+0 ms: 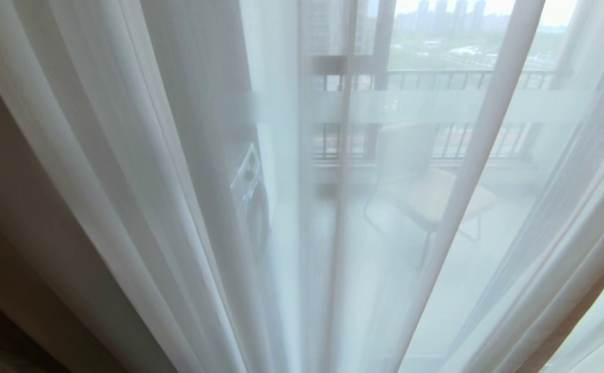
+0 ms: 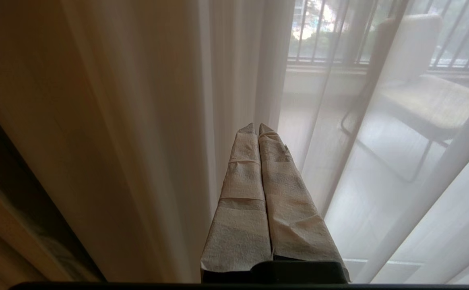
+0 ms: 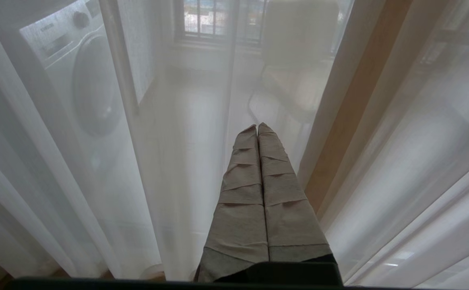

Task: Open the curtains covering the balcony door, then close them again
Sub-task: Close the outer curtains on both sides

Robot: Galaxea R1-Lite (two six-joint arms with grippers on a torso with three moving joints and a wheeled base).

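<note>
- The curtains (image 1: pixel 141 171): sheer white layer hangs closed across almost the whole head view, in long vertical folds that fan outward toward the top.
- Thick beige panel (image 1: pixel 16 217) sits at the far left edge of the head view, behind the sheer folds; it also shows in the left wrist view (image 2: pixel 109 121) as a warm tan mass of deep folds.
- A narrow tan strip of the thick cloth shows between sheer folds in the right wrist view (image 3: pixel 351 121).
- The balcony door (image 1: pixel 379 62): just behind the sheer, dark frame uprights visible through the cloth, with a frosted white band (image 1: pixel 426 106) running level across the glass.
- Left gripper (image 2: pixel 257 128): taped jaws pressed together, nothing between them; tips point at the sheer folds near where sheer meets beige panel; touching the cloth or not, cannot tell.
- Right gripper (image 3: pixel 257 128): taped jaws also pressed together, empty; tips aimed at the sheer layer, just beside the tan strip.
- Neither arm shows in the head view.
- Beyond the glass, blurred by the sheer: a chair (image 1: pixel 426 191) with pale cushions on a thin dark frame, standing on the light balcony floor (image 1: pixel 467 280).
- Washing machine (image 3: pixel 85 80) at the balcony's side, round door and knob visible; also faint in the head view (image 1: pixel 250 191).
- Barred railing (image 1: pixel 452 80) behind the chair, city buildings (image 1: pixel 441 10) far off.
</note>
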